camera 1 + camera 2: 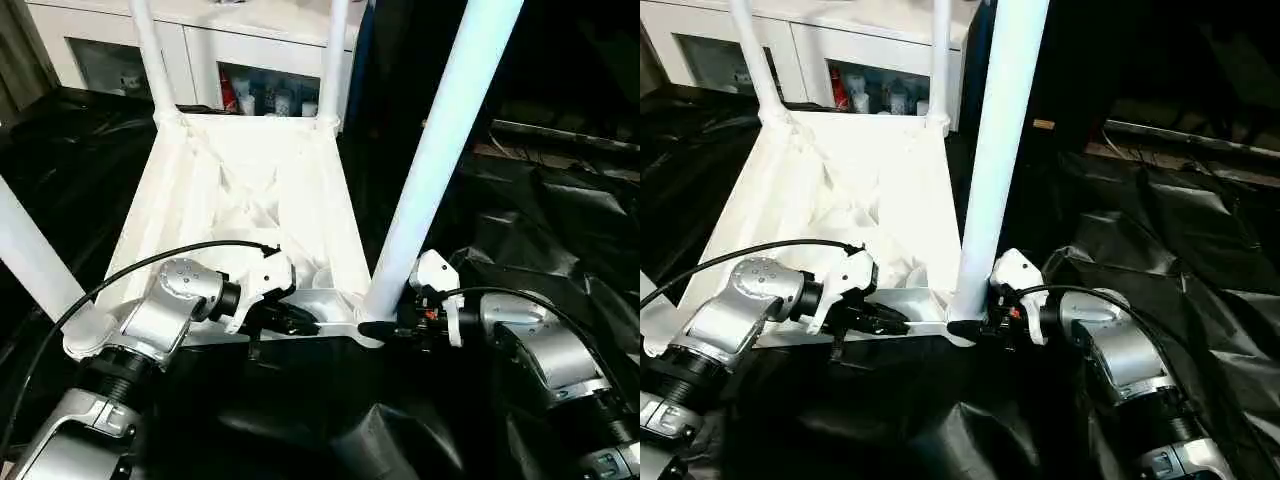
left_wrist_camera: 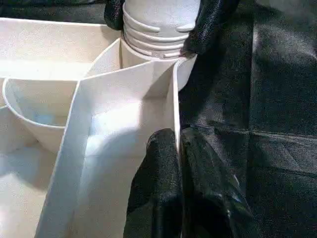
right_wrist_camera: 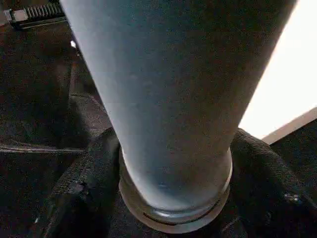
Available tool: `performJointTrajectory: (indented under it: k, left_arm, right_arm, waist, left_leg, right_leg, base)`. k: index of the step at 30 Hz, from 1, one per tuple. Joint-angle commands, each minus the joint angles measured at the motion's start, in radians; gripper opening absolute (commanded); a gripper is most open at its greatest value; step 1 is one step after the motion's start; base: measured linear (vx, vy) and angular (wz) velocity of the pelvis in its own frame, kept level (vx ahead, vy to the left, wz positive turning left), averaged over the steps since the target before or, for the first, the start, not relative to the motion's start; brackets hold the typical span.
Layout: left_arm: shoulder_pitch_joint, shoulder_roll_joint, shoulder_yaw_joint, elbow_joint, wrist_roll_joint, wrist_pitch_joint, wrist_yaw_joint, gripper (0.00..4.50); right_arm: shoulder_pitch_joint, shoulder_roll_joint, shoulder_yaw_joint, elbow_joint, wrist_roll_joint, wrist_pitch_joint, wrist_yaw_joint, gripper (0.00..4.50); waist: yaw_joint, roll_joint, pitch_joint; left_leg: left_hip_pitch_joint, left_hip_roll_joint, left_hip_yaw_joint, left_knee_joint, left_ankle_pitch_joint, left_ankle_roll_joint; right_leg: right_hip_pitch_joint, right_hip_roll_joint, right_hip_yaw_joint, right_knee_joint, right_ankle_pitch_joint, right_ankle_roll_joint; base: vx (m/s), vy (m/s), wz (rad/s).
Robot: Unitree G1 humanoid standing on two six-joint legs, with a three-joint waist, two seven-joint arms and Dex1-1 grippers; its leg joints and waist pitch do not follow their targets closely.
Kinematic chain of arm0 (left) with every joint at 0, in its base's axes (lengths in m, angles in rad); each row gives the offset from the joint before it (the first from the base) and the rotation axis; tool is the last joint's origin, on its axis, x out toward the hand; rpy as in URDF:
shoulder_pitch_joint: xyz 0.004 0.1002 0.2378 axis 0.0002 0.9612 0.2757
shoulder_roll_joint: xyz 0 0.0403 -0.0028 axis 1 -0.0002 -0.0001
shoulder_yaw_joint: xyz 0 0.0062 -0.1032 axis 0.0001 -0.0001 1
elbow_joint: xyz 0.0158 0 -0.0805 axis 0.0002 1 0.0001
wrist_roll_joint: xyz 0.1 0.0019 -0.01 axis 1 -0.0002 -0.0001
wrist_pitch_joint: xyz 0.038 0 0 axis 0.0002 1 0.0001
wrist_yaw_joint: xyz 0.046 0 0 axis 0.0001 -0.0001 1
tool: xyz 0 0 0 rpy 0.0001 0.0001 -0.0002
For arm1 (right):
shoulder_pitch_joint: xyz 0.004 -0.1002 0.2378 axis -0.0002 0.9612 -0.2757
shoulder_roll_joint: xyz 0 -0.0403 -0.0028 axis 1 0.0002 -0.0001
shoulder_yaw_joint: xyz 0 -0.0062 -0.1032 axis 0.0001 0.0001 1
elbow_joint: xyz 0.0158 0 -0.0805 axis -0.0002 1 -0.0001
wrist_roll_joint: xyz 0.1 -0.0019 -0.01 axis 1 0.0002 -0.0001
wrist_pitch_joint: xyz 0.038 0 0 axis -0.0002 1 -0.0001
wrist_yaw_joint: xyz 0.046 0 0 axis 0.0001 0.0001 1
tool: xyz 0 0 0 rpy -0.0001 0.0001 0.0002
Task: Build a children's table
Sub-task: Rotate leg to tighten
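Note:
The children's table lies upside down on black sheeting, its white ribbed tabletop point(image 1: 240, 190) facing up. Two legs point(image 1: 150, 50) stand in the far corner sockets and a third leg point(image 1: 30, 260) rises at the near left. The near-right leg point(image 1: 440, 150) stands in its corner socket. My right gripper point(image 1: 378, 328) is shut on the ribbed base of that leg point(image 3: 173, 99), one black finger point(image 3: 84, 188) on each side. My left gripper point(image 2: 178, 188) is shut on the tabletop's thin near rim wall point(image 2: 174, 99), a hand's width left of that corner.
A white glass-door cabinet point(image 1: 90, 40) with small bottles inside stands behind the table. Crumpled black sheeting point(image 1: 540, 220) covers the floor all round. A dark ledge point(image 1: 1190, 135) runs along the back right.

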Motion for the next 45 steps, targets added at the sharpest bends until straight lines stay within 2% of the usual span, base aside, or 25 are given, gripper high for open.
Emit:
performJointTrajectory:
  k: [1,5,9,10,11,12,13,14,15,17,19,20,22,25,26,27,31,35,36,37,38,39,40,43,45]
  left_arm:
    - [0.002,-0.031,-0.003,-0.029,-0.042,0.007,0.005,0.00]
    - [-0.015,-0.080,0.006,0.022,-0.004,0.013,0.121,0.00]
    - [-0.055,-0.172,0.008,0.102,0.054,0.020,0.305,0.00]
    - [-0.074,-0.219,0.006,0.130,0.070,0.034,0.373,0.00]
    - [-0.077,-0.227,0.005,0.134,0.072,0.036,0.384,0.00]
    - [-0.100,-0.291,-0.005,0.167,0.092,0.055,0.466,0.00]
    - [-0.100,-0.291,-0.005,0.167,0.092,0.055,0.466,0.00]
    - [-0.111,-0.327,-0.021,0.186,0.110,0.061,0.506,0.00]
    - [-0.115,-0.339,-0.029,0.194,0.120,0.060,0.519,0.00]
    - [-0.125,-0.368,-0.039,0.218,0.139,0.055,0.547,0.00]
    - [-0.128,-0.383,-0.056,0.228,0.153,0.046,0.550,0.00]
    - [-0.129,-0.387,-0.060,0.234,0.156,0.042,0.546,0.00]
    - [-0.130,-0.384,-0.056,0.244,0.159,0.034,0.544,0.00]
    - [-0.129,-0.359,-0.046,0.247,0.155,0.019,0.525,0.00]
    - [-0.129,-0.357,-0.046,0.247,0.155,0.017,0.522,0.00]
    - [-0.126,-0.329,-0.036,0.240,0.144,-0.008,0.486,0.00]
    - [-0.112,-0.278,-0.026,0.226,0.116,-0.062,0.390,0.00]
    - [-0.085,-0.212,-0.019,0.180,0.069,-0.091,0.251,0.00]
    - [-0.069,-0.174,-0.019,0.150,0.045,-0.097,0.171,0.00]
    - [-0.064,-0.161,-0.019,0.141,0.039,-0.099,0.146,0.00]
    - [-0.064,-0.161,-0.019,0.141,0.039,-0.099,0.146,0.00]
    - [-0.057,-0.134,-0.021,0.130,0.031,-0.105,0.104,0.00]
    - [-0.051,-0.115,-0.022,0.122,0.024,-0.110,0.074,0.00]
    - [-0.042,-0.080,-0.020,0.103,0.007,-0.108,0.021,0.00]
    - [-0.039,-0.063,-0.015,0.090,-0.004,-0.100,-0.003,0.00]
  right_arm:
    - [0.015,0.014,-0.006,-0.030,0.033,0.014,0.013,2.73]
    - [0.001,0.103,-0.068,0.032,0.034,0.033,-0.154,2.72]
    - [-0.030,0.207,-0.111,0.137,-0.034,0.027,-0.427,2.72]
    - [-0.050,0.259,-0.138,0.177,-0.051,0.032,-0.558,2.72]
    - [-0.053,0.268,-0.143,0.183,-0.053,0.033,-0.579,2.72]
    - [-0.081,0.341,-0.173,0.228,-0.078,0.036,-0.747,2.72]
    - [-0.081,0.341,-0.173,0.228,-0.078,0.036,-0.747,2.72]
    - [-0.097,0.384,-0.172,0.246,-0.098,0.033,-0.812,2.72]
    - [-0.101,0.399,-0.168,0.250,-0.104,0.032,-0.823,2.72]
    - [-0.112,0.433,-0.156,0.260,-0.112,0.013,-0.830,2.72]
    - [-0.119,0.429,-0.098,0.252,-0.151,-0.029,-0.786,2.72]
    - [-0.120,0.433,-0.099,0.247,-0.139,-0.042,-0.769,2.72]
    - [-0.120,0.442,-0.127,0.235,-0.092,-0.035,-0.740,3.28]
    - [-0.113,0.417,-0.133,0.216,-0.068,-0.028,-0.684,3.44]
    - [-0.112,0.414,-0.133,0.215,-0.066,-0.028,-0.680,3.51]
    - [-0.103,0.373,-0.119,0.193,-0.058,-0.014,-0.609,3.65]
    - [-0.078,0.282,-0.076,0.147,-0.063,-0.032,-0.455,3.65]
    - [-0.051,0.182,-0.064,0.083,-0.028,-0.026,-0.301,3.65]
    - [-0.038,0.135,-0.060,0.051,-0.007,-0.005,-0.218,3.65]
    - [-0.033,0.119,-0.056,0.039,-0.001,0.000,-0.189,3.65]
    - [-0.033,0.119,-0.056,0.039,-0.001,0.000,-0.189,3.65]
    - [-0.020,0.089,-0.044,0.018,0.001,-0.002,-0.136,3.65]
    - [-0.010,0.065,-0.036,0.002,0.005,-0.002,-0.099,3.65]
    - [0.011,0.025,-0.021,-0.027,0.015,0.004,-0.036,3.65]
    - [0.020,0.007,-0.012,-0.039,0.016,0.008,-0.009,3.65]
  waist:
    - [-0.001,-0.005,-0.065]
    - [-0.004,-0.007,-0.063]
    - [-0.018,-0.005,-0.057]
    - [-0.022,-0.006,-0.057]
    - [-0.023,-0.001,-0.056]
    - [-0.024,0.000,-0.057]
    - [-0.027,0.000,-0.057]
    - [-0.025,0.005,-0.061]
    - [-0.026,0.004,-0.060]
    - [-0.025,0.004,-0.059]
    - [-0.023,0.007,-0.059]
    - [-0.022,0.008,-0.060]
    - [-0.023,0.004,-0.061]
    - [-0.022,0.006,-0.059]
    - [-0.022,0.002,-0.059]
    - [-0.021,0.004,-0.060]
    - [-0.018,0.003,-0.059]
    - [-0.017,0.005,-0.057]
    - [-0.017,0.004,-0.058]
    - [-0.018,0.008,-0.056]
    - [-0.018,0.007,-0.056]
    - [-0.015,0.013,-0.056]
    - [-0.014,0.011,-0.057]
    - [-0.009,0.013,-0.058]
    - [-0.009,0.012,-0.059]
  left_leg:
    - [0.015,0.065,-0.021,-0.060,-0.095,0.072]
    - [0.013,0.064,-0.021,-0.061,-0.101,0.063]
    - [0.019,0.061,-0.025,-0.067,-0.182,0.003]
    - [0.018,0.059,-0.026,-0.067,-0.187,-0.003]
    - [0.022,0.061,-0.026,-0.069,-0.197,-0.012]
    - [0.021,0.060,-0.027,-0.068,-0.203,-0.013]
    - [0.021,0.059,-0.027,-0.070,-0.202,-0.019]
    - [0.022,0.061,-0.029,-0.071,-0.198,-0.022]
    - [0.021,0.062,-0.028,-0.071,-0.193,-0.018]
    - [0.022,0.059,-0.027,-0.071,-0.206,-0.009]
    - [0.024,0.059,-0.026,-0.071,-0.213,-0.004]
    - [0.025,0.060,-0.026,-0.071,-0.214,-0.003]
    - [0.022,0.060,-0.027,-0.073,-0.199,0.008]
    - [0.023,0.060,-0.027,-0.074,-0.210,0.012]
    - [0.023,0.060,-0.026,-0.074,-0.212,0.013]
    - [0.022,0.060,-0.028,-0.074,-0.212,0.016]
    - [0.020,0.060,-0.028,-0.073,-0.210,0.029]
    - [0.019,0.063,-0.029,-0.074,-0.221,0.036]
    - [0.020,0.065,-0.030,-0.075,-0.221,0.036]
    - [0.018,0.067,-0.031,-0.076,-0.226,0.038]
    - [0.019,0.066,-0.029,-0.076,-0.231,0.040]
    - [0.025,0.068,-0.028,-0.076,-0.233,0.037]
    - [0.028,0.069,-0.027,-0.075,-0.239,0.034]
    - [0.022,0.072,-0.030,-0.078,-0.220,0.036]
    - [0.022,0.071,-0.028,-0.076,-0.214,0.035]
  right_leg:
    - [0.053,-0.098,0.058,-0.061,-0.088,-0.224]
    - [0.050,-0.097,0.057,-0.063,-0.109,-0.223]
    - [0.044,-0.101,0.056,-0.085,-0.297,-0.177]
    - [0.046,-0.101,0.057,-0.089,-0.325,-0.164]
    - [0.039,-0.101,0.058,-0.093,-0.344,-0.159]
    - [0.041,-0.102,0.058,-0.092,-0.348,-0.156]
    - [0.038,-0.100,0.058,-0.094,-0.347,-0.152]
    - [0.042,-0.101,0.058,-0.092,-0.329,-0.150]
    - [0.041,-0.099,0.059,-0.090,-0.291,-0.153]
    - [0.043,-0.099,0.059,-0.090,-0.280,-0.153]
    - [0.044,-0.100,0.060,-0.093,-0.285,-0.150]
    - [0.044,-0.101,0.061,-0.093,-0.283,-0.150]
    - [0.048,-0.099,0.060,-0.090,-0.259,-0.153]
    - [0.047,-0.100,0.060,-0.092,-0.272,-0.155]
    - [0.047,-0.101,0.060,-0.094,-0.281,-0.152]
    - [0.049,-0.101,0.059,-0.093,-0.290,-0.150]
    - [0.050,-0.103,0.059,-0.096,-0.299,-0.143]
    - [0.050,-0.103,0.059,-0.098,-0.326,-0.144]
    - [0.052,-0.103,0.059,-0.096,-0.322,-0.149]
    - [0.050,-0.102,0.059,-0.095,-0.317,-0.156]
    - [0.049,-0.101,0.059,-0.096,-0.316,-0.157]
    - [0.042,-0.102,0.060,-0.097,-0.313,-0.169]
    - [0.041,-0.102,0.060,-0.095,-0.310,-0.173]
    - [0.049,-0.103,0.060,-0.086,-0.262,-0.184]
    - [0.047,-0.102,0.059,-0.083,-0.230,-0.198]
  base:
    - [0.000,0.000,0.00]
    - [0.000,0.000,0.00]
    - [0.000,0.000,0.00]
    - [0.000,0.000,0.00]
    - [0.000,0.000,0.00]
    - [0.000,0.000,0.00]
    - [0.000,0.000,0.00]
    - [0.000,0.000,0.00]
    - [0.000,0.000,0.00]
    - [0.000,0.000,0.00]
    - [0.000,0.000,0.00]
    - [0.000,0.000,0.00]
    - [0.000,0.000,0.00]
    - [0.000,0.000,0.00]
    - [0.000,0.000,0.00]
    - [0.000,0.000,0.00]
    - [0.000,0.000,0.00]
    - [0.000,0.000,0.00]
    - [0.000,0.000,0.00]
    - [0.000,0.000,0.00]
    - [0.000,0.000,0.00]
    - [0.000,0.000,0.00]
    - [0.000,0.000,0.00]
    - [0.000,0.000,0.00]
    - [0.000,0.000,0.00]
